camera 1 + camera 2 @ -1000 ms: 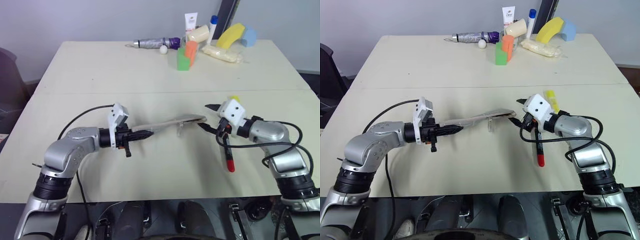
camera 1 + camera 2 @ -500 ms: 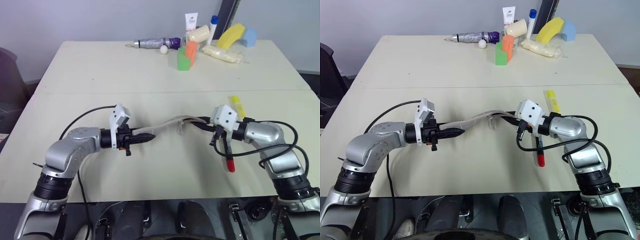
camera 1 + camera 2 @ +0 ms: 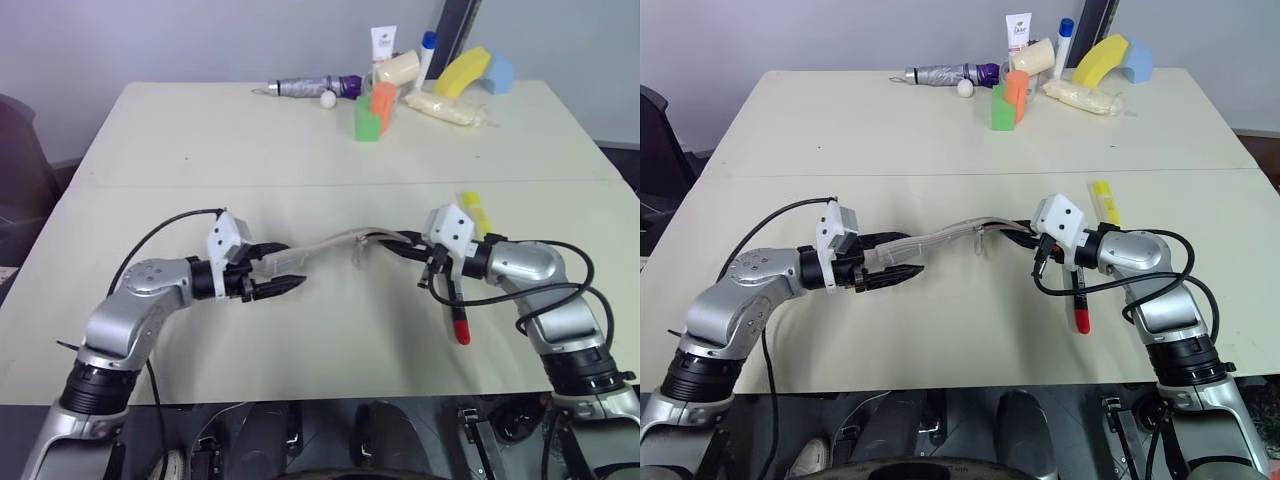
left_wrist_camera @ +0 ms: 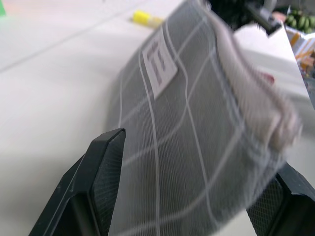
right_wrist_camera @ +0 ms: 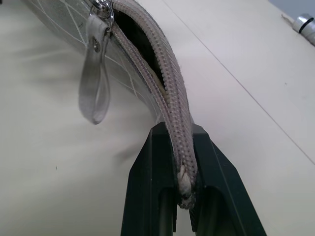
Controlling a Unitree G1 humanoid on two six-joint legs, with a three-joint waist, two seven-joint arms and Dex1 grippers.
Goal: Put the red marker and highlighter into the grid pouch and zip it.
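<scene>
The right pincer (image 3: 1023,238) now pinches the zipper end of the grid pouch (image 3: 940,238), while the left pincer (image 3: 908,255) has spread, loosening its hold. The red marker (image 3: 1078,300) and highlighter (image 3: 1102,201) lie on the desk (image 3: 940,130), unpacked.

A cream table (image 3: 200,150) carries a red marker (image 3: 457,312) at its near right, the yellow highlighter (image 3: 473,210) just beyond the marker; far beyond the highlighter, along the back edge, lie a folded umbrella (image 3: 310,86), green and orange blocks (image 3: 372,110) and foam shapes (image 3: 470,70)
</scene>
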